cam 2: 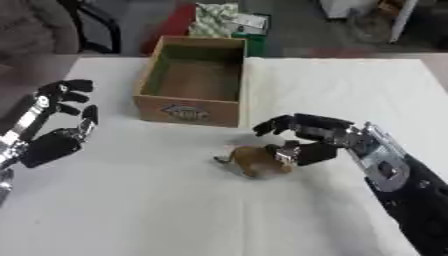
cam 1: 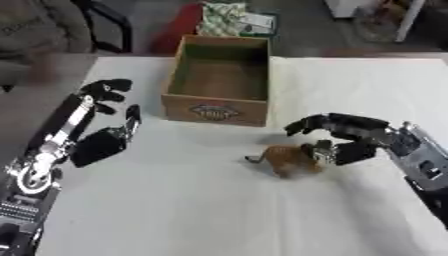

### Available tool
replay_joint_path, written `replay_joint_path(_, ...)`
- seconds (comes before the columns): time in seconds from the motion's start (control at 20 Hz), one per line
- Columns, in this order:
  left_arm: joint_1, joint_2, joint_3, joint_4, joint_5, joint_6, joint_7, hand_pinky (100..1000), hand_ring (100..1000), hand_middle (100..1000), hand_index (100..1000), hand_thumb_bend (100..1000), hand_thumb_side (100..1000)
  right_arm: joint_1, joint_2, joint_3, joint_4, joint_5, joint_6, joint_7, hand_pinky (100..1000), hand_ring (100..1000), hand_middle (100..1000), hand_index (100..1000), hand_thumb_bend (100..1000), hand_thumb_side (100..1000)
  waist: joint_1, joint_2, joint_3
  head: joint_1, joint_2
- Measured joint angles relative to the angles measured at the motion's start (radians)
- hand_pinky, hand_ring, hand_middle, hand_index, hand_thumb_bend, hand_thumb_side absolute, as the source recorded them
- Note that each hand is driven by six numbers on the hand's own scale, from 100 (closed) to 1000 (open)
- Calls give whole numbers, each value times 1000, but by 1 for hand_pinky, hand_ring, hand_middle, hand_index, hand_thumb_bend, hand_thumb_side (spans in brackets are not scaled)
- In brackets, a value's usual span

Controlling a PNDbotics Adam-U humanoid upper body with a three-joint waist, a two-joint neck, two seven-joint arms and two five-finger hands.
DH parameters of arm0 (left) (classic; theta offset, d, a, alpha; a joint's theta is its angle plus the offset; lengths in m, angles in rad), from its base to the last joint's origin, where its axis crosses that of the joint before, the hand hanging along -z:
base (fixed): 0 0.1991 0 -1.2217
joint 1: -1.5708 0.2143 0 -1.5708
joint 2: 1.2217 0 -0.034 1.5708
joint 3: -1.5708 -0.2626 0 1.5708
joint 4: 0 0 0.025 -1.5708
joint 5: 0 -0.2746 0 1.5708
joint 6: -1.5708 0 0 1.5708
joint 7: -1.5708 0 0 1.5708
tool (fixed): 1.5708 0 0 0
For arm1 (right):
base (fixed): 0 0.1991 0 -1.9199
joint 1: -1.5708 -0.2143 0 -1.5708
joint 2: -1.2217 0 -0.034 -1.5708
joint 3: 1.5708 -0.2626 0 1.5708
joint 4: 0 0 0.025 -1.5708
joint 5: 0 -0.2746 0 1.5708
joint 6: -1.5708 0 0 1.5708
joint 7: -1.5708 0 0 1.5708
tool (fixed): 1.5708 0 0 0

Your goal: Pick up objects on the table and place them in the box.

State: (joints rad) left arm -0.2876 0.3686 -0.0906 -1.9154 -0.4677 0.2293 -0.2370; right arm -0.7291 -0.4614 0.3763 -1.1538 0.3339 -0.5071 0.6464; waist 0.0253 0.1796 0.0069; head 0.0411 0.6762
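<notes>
White cloth covers the counter [cam 1: 175, 210], dark floor and clutter beyond the far edge, too blurred to name. Open wooden box [cam 1: 219, 80] stands at the far middle of the counter, a diamond-shaped printed label on its near wall, unreadable; nothing seen inside, though the near wall hides part of the bottom. Small brown toy animal [cam 1: 284, 158] lies on the cloth in front of the box, a bit to the right, well apart from it; thin tail sticks out left, head end hidden behind the thumb, species hard to make out. Right robot hand [cam 1: 346, 140] comes in from the right edge, fingers arched over the toy's right end and thumb against it; they have not closed on it. Left robot hand [cam 1: 103, 125] hovers above the left side of the counter, fingers relaxed and pointing right, holding nothing, forearm cut off at the lower left corner.
</notes>
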Motion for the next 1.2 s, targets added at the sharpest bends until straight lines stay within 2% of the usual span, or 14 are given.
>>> replay_joint_path(0.3,0,0,0,0,0,0,0,753,827,815,904,100,486,1,0,7,1,46,-4,-4,889,921,856,972,100,893,0,0,0,0,0)
replay_joint_path(0.35,0,0,0,0,0,0,0,753,827,815,904,100,487,1,0,7,1,58,-6,-5,891,921,856,971,100,870,0,0,0,0,0)
replay_joint_path(0.4,0,0,0,0,0,0,0,753,827,815,904,100,487,1,0,7,1,70,-7,-7,891,921,858,970,100,912,0,0,0,0,0)
replay_joint_path(0.7,0,0,0,0,0,0,0,753,828,815,903,100,486,6,1,7,8,148,-15,-15,898,921,860,965,100,966,0,0,0,1,0)
replay_joint_path(1.2,2,0,-4,0,0,-2,-2,753,828,815,903,100,487,8,1,11,6,239,-25,-25,905,914,857,959,100,1000,-1,0,0,1,0)
